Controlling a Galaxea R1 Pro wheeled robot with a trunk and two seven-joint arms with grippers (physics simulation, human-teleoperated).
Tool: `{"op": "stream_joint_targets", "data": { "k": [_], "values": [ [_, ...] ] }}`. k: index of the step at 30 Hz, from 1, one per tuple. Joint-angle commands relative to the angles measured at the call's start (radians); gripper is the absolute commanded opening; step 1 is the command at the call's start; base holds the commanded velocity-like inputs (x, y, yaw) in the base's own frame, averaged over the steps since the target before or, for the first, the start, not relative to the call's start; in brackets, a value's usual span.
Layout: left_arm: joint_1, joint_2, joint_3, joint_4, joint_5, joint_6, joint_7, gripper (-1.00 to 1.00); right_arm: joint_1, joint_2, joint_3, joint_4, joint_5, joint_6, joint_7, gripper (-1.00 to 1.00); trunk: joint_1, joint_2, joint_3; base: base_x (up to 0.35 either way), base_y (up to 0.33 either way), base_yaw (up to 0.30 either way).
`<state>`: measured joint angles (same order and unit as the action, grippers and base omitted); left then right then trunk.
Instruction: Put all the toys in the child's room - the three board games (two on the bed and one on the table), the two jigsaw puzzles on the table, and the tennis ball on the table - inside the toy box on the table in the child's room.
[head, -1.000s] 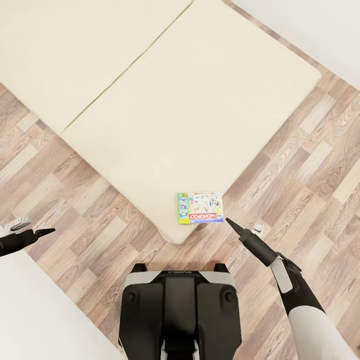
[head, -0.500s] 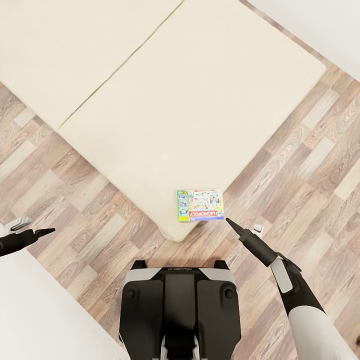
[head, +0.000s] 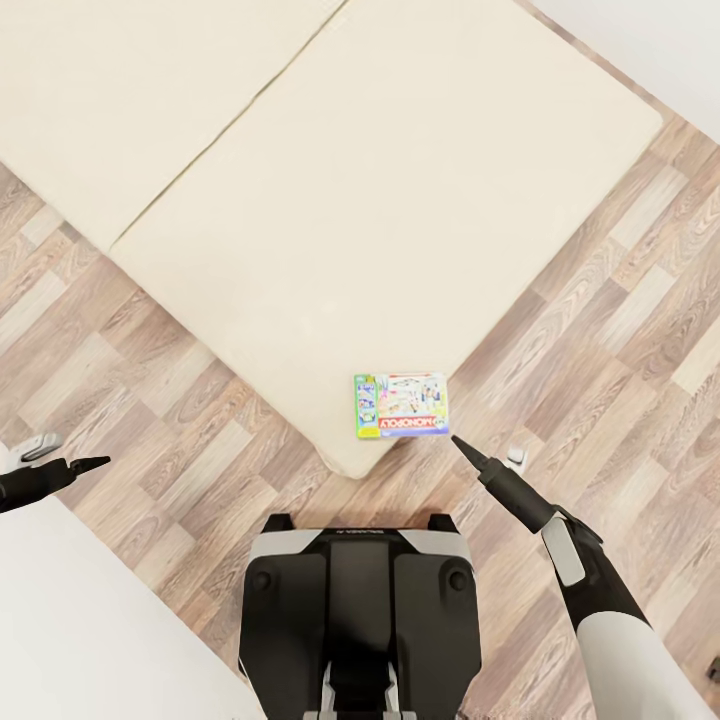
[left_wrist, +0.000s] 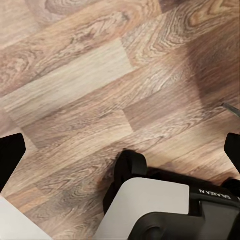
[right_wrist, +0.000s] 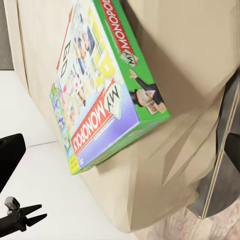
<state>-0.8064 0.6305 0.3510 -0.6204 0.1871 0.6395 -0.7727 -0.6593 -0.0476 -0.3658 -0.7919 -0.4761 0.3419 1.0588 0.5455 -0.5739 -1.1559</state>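
The right pincer (head: 455, 440) hovered just off the bed's near corner, its tip reading as one dark point in the head view, so I could not tell how wide it stood. The Monopoly box (head: 401, 406) lay just ahead of that tip and slightly toward the robot's left, flat on the corner of the bed (head: 330, 200), near but not touching. Its long axis ran across the robot's front, logo edge nearest the base. The right wrist view showed the same box (right_wrist: 105, 85) close ahead on the mattress edge. The left pincer (head: 98, 462) hung well apart over the floor (head: 180, 440), its gape equally unreadable, so the right arm looked the natural one to reach. A white surface (head: 70, 620) sat beside the left arm.
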Motion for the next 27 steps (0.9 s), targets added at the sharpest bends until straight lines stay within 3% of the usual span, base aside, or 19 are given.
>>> {"op": "stream_joint_targets", "data": {
  "k": [1, 14, 27],
  "values": [
    [0.0, 0.0, 0.002, 0.0, 0.003, 0.006, -0.002, 1.0, 0.0, 0.0, -0.001, 0.0, -0.006, 0.009, 0.003, 1.0, 0.0, -0.001, -0.002, 0.0, 0.0, 0.0],
    [0.0, 0.0, 0.002, 0.0, 0.003, 0.006, -0.002, 1.0, 0.0, 0.001, -0.002, 0.0, -0.007, 0.006, 0.003, 1.0, 0.0, -0.001, -0.023, 0.0, 0.0, 0.0],
    [0.0, 0.0, 0.002, 0.0, 0.003, 0.006, -0.002, 1.0, 0.002, 0.012, 0.0, -0.007, -0.005, -0.001, 0.003, 1.0, 0.0, -0.001, -0.026, 0.0, 0.0, 0.0]
  ]
}}
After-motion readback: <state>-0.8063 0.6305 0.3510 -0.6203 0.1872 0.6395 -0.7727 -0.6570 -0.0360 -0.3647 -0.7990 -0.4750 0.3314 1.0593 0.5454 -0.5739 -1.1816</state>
